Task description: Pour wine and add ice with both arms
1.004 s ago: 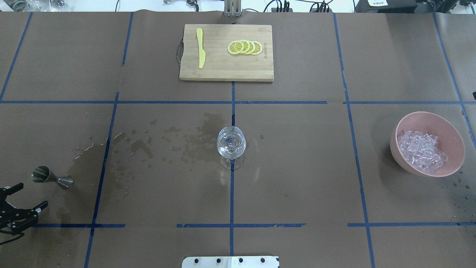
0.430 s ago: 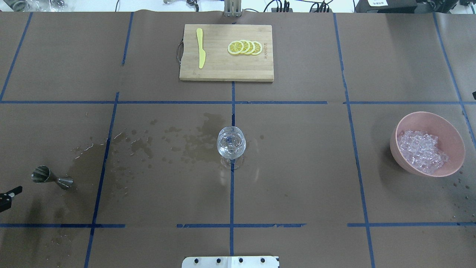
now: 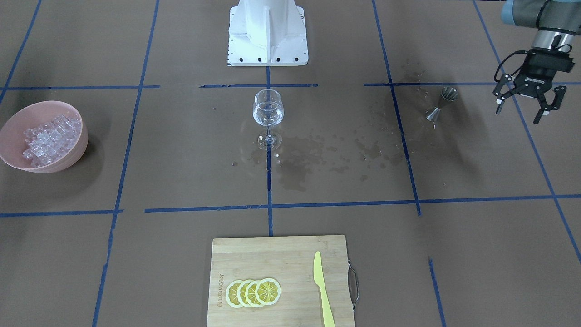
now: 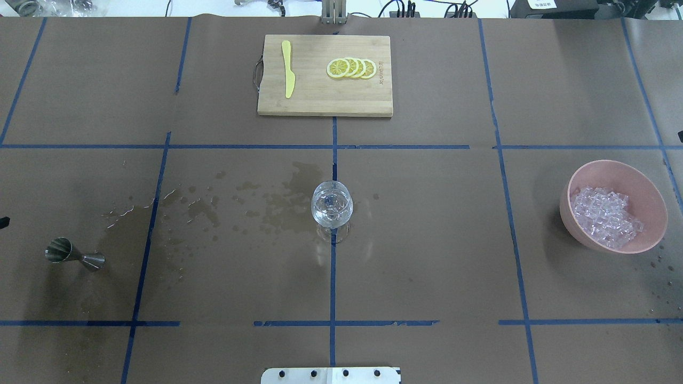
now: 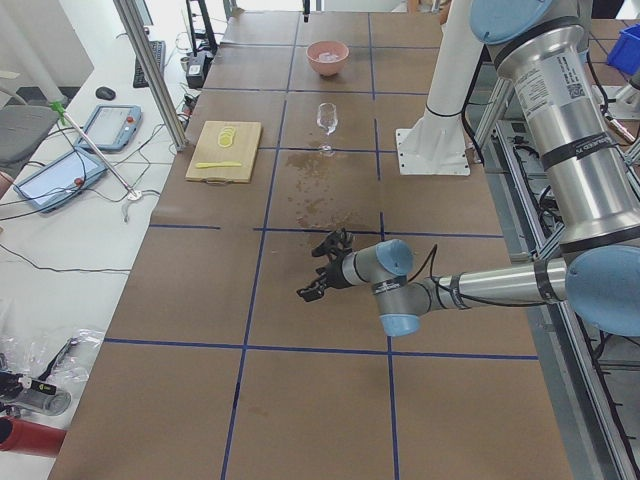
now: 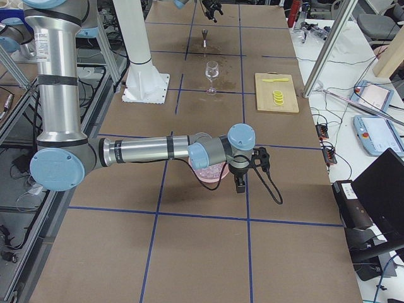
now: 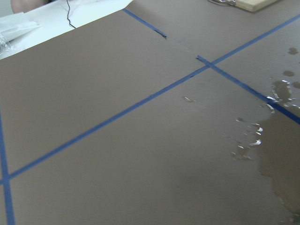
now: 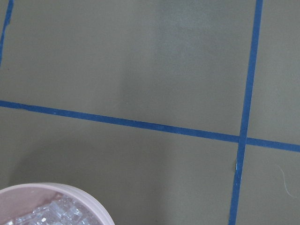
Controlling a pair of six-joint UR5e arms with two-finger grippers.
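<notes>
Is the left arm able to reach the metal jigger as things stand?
Probably yes: the left pincer hangs open beside the jigger, apart from it, and nothing stands between them.

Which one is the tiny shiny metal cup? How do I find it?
Start at the wine glass in the middle of the brown table and follow the wet splashes toward the overhead view's left edge. Just past them is the jigger. Nothing near it looks alike: two little silver cones joined tip to tip.
</notes>
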